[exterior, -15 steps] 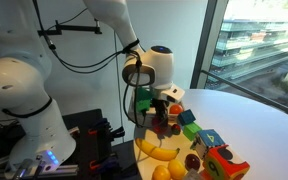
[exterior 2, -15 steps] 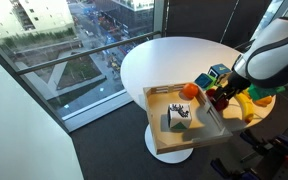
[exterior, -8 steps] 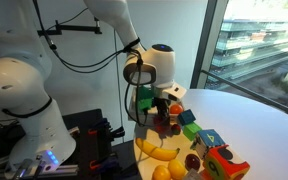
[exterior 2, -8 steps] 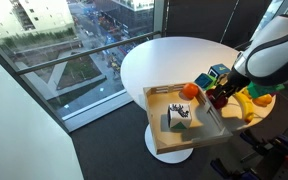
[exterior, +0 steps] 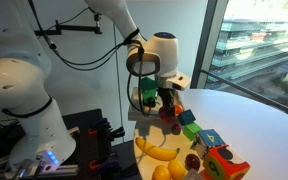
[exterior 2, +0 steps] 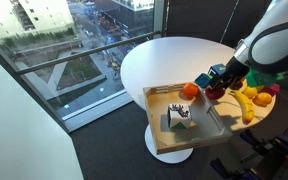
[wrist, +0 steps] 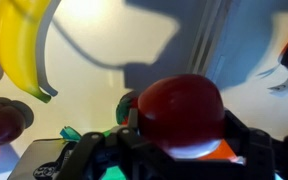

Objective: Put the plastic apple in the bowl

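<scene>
My gripper [exterior: 167, 104] is shut on the plastic apple [wrist: 181, 112], round, glossy and red, and holds it above the table's edge. The wrist view shows the apple filling the space between the black jaws [wrist: 179, 150]. In both exterior views the apple shows as a dark red ball under the fingers [exterior: 168, 113] [exterior 2: 214, 93]. A small white and dark patterned bowl [exterior 2: 180, 118] sits in a wooden tray [exterior 2: 160, 138], to the left of the gripper [exterior 2: 216, 90].
A banana [exterior: 159, 150] [wrist: 19, 45], an orange fruit [exterior: 162, 172], a maroon fruit [exterior: 192, 160] and coloured toy blocks [exterior: 209, 140] lie on the round white table [exterior 2: 169, 60]. Another orange fruit [exterior 2: 189, 90] lies in the tray.
The gripper has risen from the pile of fruit with the apple in it and shifted toward the blue block. The other fruit has stayed put.
</scene>
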